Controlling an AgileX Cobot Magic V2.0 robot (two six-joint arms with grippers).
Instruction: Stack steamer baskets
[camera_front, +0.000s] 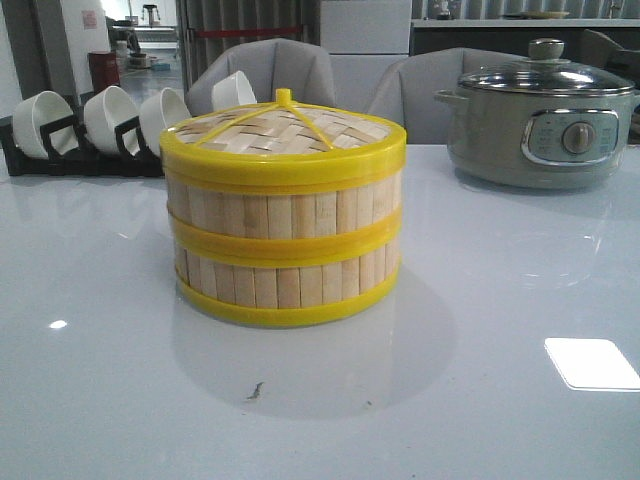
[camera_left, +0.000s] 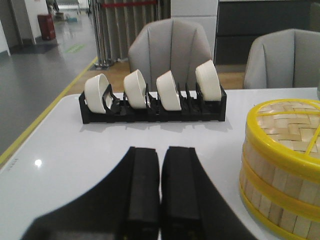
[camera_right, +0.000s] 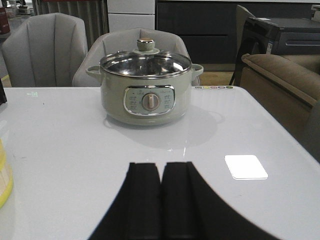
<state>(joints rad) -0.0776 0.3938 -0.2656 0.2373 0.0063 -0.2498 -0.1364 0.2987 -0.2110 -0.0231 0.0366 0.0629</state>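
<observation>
Two steamer baskets (camera_front: 285, 250) stand stacked one on the other in the middle of the white table, pale slats between yellow rims, with the woven lid (camera_front: 285, 130) on top. The same stack of baskets (camera_left: 282, 170) shows at the edge of the left wrist view, and a sliver of its yellow rim (camera_right: 4, 182) in the right wrist view. My left gripper (camera_left: 160, 150) is shut with nothing between its fingers, off to the side of the stack. My right gripper (camera_right: 161, 166) is shut and empty too, on the stack's other side. Neither gripper shows in the front view.
A black rack with several white bowls (camera_front: 95, 125) (camera_left: 152, 97) stands at the back left. A grey-green electric pot with a glass lid (camera_front: 540, 125) (camera_right: 145, 85) stands at the back right. Grey chairs (camera_front: 300, 75) sit behind the table.
</observation>
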